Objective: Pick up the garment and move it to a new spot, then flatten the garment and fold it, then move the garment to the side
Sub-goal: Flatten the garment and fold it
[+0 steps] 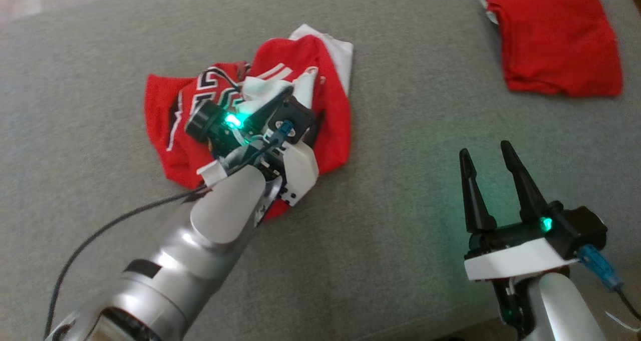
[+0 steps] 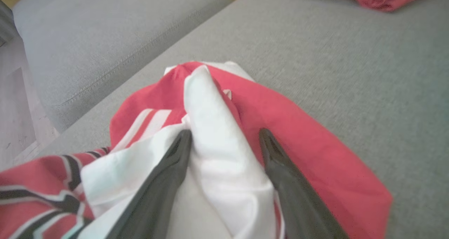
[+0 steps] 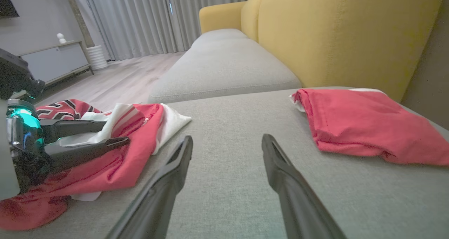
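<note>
The crumpled red-and-white jersey (image 1: 165,110) lies bunched in a heap on the grey sofa seat cushion (image 1: 400,181), with black-and-white striped trim showing on its near-left part and a white panel poking out at its far edge. The left gripper (image 2: 225,133) is down on top of the jersey, near the middle of the heap. Its two dark fingers are spread wide, one on each side of a raised white fold that bulges up between them; the fabric touches the fingers (image 2: 168,172) but is not pinched. The right gripper (image 1: 485,149) sits well to the right of the jersey, above bare cushion, its fingers also spread apart with nothing between them. Farther right of the jersey and beyond it, a second red garment (image 1: 556,40) lies folded flat with a white edge showing, close to the yellow backrest (image 3: 350,32).
</note>
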